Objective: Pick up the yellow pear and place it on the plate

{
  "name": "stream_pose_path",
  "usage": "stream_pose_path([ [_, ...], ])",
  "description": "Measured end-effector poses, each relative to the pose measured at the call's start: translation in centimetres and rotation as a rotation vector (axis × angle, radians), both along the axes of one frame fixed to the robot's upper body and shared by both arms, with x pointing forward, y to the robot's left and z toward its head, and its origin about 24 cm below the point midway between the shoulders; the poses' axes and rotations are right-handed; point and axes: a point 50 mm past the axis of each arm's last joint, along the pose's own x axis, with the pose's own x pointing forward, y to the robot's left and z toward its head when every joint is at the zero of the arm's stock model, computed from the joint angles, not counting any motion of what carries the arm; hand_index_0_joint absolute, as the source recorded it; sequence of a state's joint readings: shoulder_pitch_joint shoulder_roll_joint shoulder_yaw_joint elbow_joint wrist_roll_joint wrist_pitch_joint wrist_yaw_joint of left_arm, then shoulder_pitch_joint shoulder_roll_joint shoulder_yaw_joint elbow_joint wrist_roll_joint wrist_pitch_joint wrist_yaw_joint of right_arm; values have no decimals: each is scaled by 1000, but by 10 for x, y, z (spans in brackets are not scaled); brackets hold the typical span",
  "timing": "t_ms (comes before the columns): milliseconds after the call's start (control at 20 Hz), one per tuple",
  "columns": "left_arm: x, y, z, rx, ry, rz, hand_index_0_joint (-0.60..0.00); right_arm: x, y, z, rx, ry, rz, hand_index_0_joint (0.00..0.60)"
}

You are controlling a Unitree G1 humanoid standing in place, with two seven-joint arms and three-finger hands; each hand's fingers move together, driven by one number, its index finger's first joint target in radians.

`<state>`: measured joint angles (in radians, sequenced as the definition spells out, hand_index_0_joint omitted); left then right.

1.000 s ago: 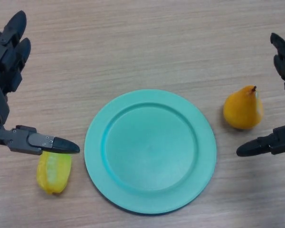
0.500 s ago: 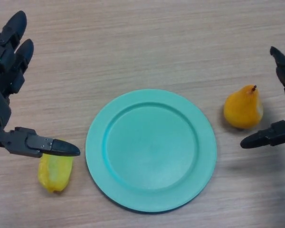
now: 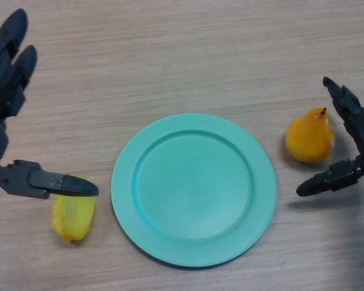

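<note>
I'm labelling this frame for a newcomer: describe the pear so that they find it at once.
Start at the round teal plate mid-table and look to its right, where the right hand hangs open. The pear stands there, orange-yellow with a dark stem; the other yellow fruit lies left, stemless.

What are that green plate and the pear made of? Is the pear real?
The plate looks like matte plastic: even teal colour, soft moulded rim. The pear has a smooth, uniform orange-yellow skin, so probably a plastic or foam model, though the view can't settle that.
</note>
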<state>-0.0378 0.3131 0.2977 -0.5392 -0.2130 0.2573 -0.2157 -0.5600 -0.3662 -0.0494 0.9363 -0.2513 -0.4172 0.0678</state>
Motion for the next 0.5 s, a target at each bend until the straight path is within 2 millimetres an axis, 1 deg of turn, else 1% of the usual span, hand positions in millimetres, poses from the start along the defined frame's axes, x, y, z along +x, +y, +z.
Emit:
stream_pose_path([
  [100,-1,4,0,-2,-2,19,0,3,-1,-2,7,21,-17,0],
  [150,-1,4,0,-2,0,21,0,4,-1,-3,10,22,-13,49],
  [200,-2,4,0,-2,1,22,0,4,-1,-3,11,24,-13,150],
  [250,-2,4,-1,-2,2,22,0,4,-1,-4,10,26,-14,299],
  [300,-2,5,-1,-2,3,23,0,3,-1,-6,-18,22,-19,399],
  [350,-2,5,-1,-2,4,24,0,3,2,-9,-139,2,-19,549],
  [400,-2,5,-2,-2,6,26,0,3,3,-8,-202,-34,-15,600],
  [500,-4,8,-3,-2,13,38,0,4,3,-5,-279,-49,-1,600],
])
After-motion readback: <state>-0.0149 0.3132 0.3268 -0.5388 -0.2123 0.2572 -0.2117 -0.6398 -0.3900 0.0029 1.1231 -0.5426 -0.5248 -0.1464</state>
